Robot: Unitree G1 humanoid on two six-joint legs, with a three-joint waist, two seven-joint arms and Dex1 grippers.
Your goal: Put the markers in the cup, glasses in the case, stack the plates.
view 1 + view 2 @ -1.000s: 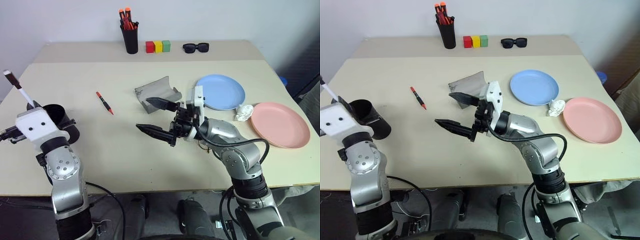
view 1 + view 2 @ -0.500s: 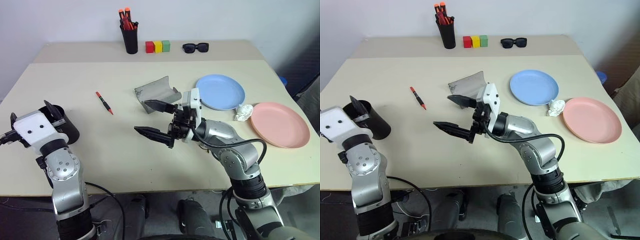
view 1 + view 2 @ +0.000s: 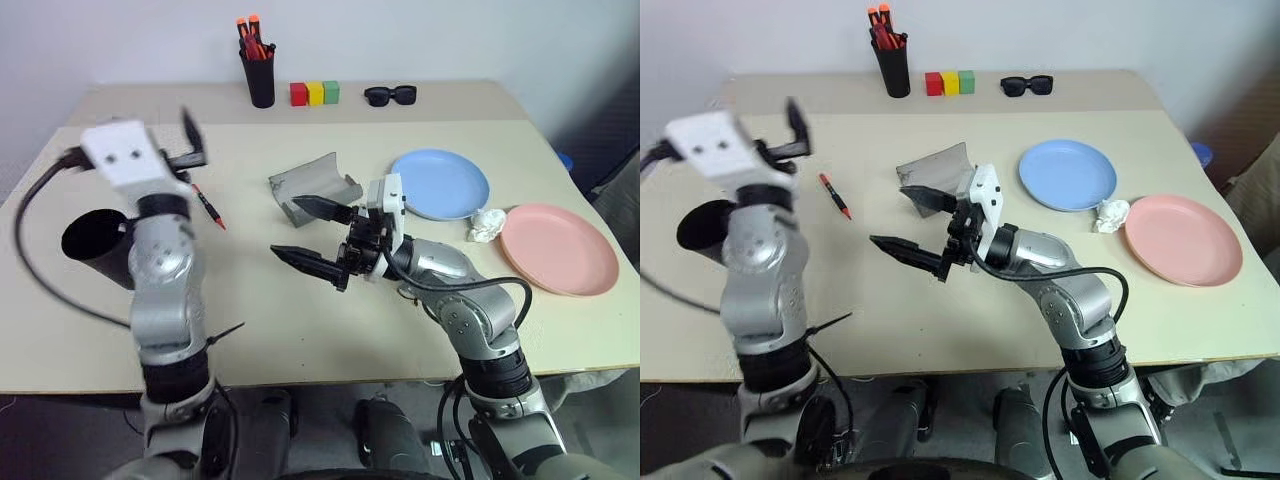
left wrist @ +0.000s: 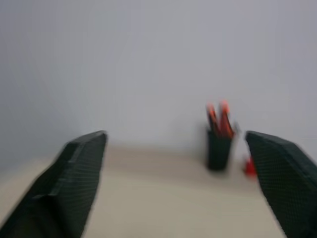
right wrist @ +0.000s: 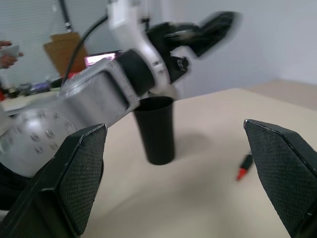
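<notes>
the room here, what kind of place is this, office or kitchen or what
Probably an office or lab set up for robot trials, not a kitchen: a plain beige table against a bare wall, a pen holder, three coloured blocks, and desks with a lit screen behind.

Beige worktop (image 3: 300, 300); matte black cup (image 3: 95, 245); black marker (image 3: 209, 205), red ends; grey case (image 3: 315, 185); light blue plate (image 3: 445, 185); pink plate (image 3: 560, 250); red, yellow, green blocks (image 3: 316, 93).

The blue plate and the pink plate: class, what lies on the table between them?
A crumpled white wad, like tissue, lies between the blue plate and the pink plate, close to both rims, as the left eye view shows.
</notes>
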